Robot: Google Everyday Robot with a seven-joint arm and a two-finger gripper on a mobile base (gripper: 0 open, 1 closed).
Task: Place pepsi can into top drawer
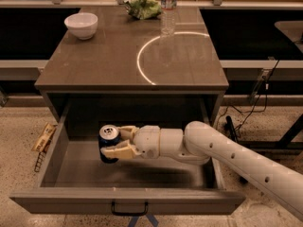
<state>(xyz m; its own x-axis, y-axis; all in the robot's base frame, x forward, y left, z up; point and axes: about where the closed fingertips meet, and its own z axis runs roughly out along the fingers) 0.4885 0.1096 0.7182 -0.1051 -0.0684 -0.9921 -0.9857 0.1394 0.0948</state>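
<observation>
gripper low inside the open top drawer, in its left half. tan fingers closed on the pepsi can, one on the near side and one on the far side, both touching it. can upright, silver top up, blue body partly hidden by the near finger. cannot tell whether resting on the drawer floor or held just above it.

white arm reaching in from the lower right, passing over the drawer's right wall. wrist nearly level and pointing left, forearm running off toward the bottom right corner.

drawer pulled well out from under the table, grey-brown inside, with a small black handle at the centre of its flat front panel.

on the glossy dark table top: a white ring on the right half, a white bowl at the back left, a clear plastic bottle at the back just beyond the ring, and something green and crumpled just beside the bottle, to its left.

speckled pale floor all round. a yellowish packet on the floor just beside the drawer's left wall. black cables trailing down at the right. dark recesses behind low ledges on both sides of the table.
</observation>
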